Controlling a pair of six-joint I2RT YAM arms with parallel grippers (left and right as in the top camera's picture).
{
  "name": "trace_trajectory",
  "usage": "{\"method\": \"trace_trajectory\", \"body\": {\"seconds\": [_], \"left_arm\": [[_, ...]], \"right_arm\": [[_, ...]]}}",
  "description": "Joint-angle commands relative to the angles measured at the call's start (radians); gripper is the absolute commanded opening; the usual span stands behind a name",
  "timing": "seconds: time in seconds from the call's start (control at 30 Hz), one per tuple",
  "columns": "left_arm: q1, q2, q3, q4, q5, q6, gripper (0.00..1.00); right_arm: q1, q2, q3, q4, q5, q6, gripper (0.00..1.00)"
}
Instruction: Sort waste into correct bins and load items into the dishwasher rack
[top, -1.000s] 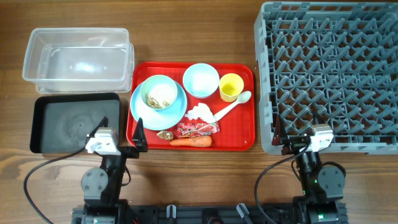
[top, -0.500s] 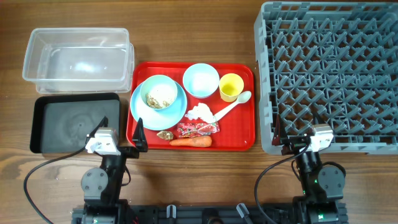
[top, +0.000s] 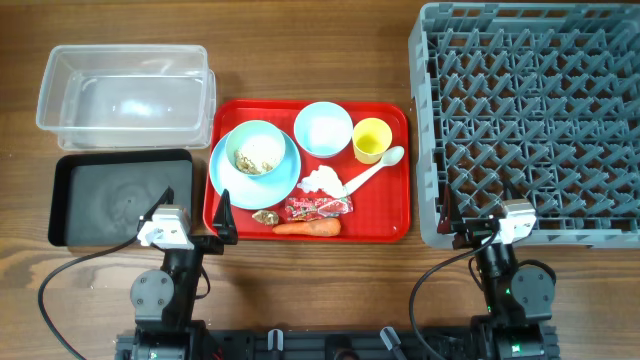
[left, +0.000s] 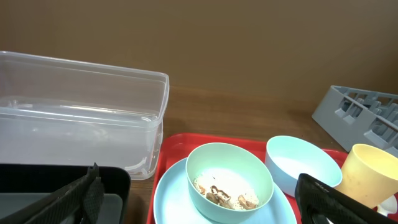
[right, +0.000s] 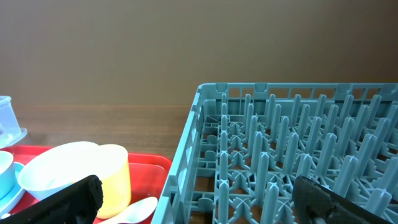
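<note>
On the red tray (top: 392, 222) a light blue plate (top: 226, 178) holds a light blue bowl (top: 258, 148) with white crumbs and brown scraps. An empty blue bowl (top: 323, 129), yellow cup (top: 371, 140), white spoon (top: 375, 170), crumpled tissue (top: 320, 181), red wrapper (top: 318, 207), carrot (top: 307, 228) and a brown scrap (top: 265, 216) lie there too. My left gripper (top: 196, 210) is open and empty at the tray's front left corner, facing the bowl (left: 229, 180). My right gripper (top: 478, 214) is open and empty at the grey rack's (top: 530, 120) front edge.
The clear tub (top: 125, 50) stands at the back left, with the black tray (top: 120, 156) in front of it; both look empty. The rack (right: 280, 155) fills the right side. Bare wooden table lies between the tray and the rack.
</note>
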Motion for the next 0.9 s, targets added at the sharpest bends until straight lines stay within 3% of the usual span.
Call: {"method": "trace_trajectory", "body": {"seconds": [0.0, 0.63, 0.87], "left_arm": [[0.01, -0.01, -0.007, 0.0, 0.016, 0.019, 1.0], [0.01, -0.01, -0.007, 0.008, 0.016, 0.019, 1.0], [0.01, -0.005, 0.014, -0.001, 0.016, -0.027, 1.0]], "right_arm": [[0.002, -0.002, -0.001, 0.004, -0.005, -0.012, 1.0], [0.002, -0.002, -0.001, 0.005, -0.01, -0.007, 1.0], [0.002, 0.001, 0.023, -0.022, -0.013, 0.074, 1.0]]}}
